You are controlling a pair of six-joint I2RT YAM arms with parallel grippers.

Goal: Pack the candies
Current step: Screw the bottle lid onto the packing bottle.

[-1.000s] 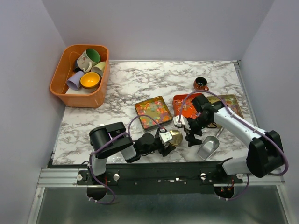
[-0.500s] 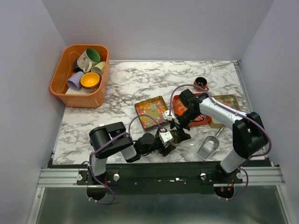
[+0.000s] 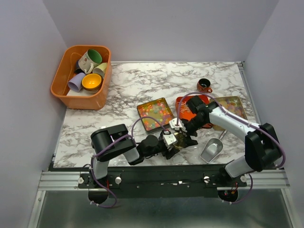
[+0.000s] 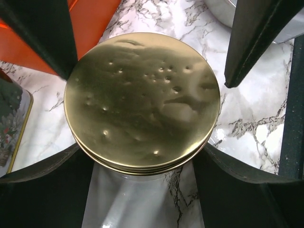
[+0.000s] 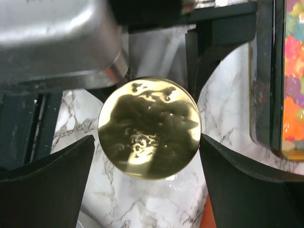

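Note:
Loose mixed-colour candies (image 3: 156,114) fill a square tin behind my grippers; their edge shows in the right wrist view as candies (image 5: 294,71). My left gripper (image 3: 170,142) lies low on the table, shut on a clear jar with a round gold lid (image 3: 179,138). In the left wrist view the left gripper (image 4: 141,151) hugs the glass just under the gold lid (image 4: 142,97). My right gripper (image 3: 185,135) hangs over the jar from behind. In its own view the right gripper (image 5: 147,142) is open, one finger on each side of the gold lid (image 5: 149,127), almost touching.
A red tray (image 3: 189,105) and a gold tin lid (image 3: 233,105) lie behind the right arm. A metal scoop (image 3: 212,149) rests at the front right. A small dark cup (image 3: 204,85) stands further back. An orange basket (image 3: 61,76) of mugs sits at the back left.
My right gripper moved a little to the left and is now around the jar's gold lid. The left gripper kept hold of the jar.

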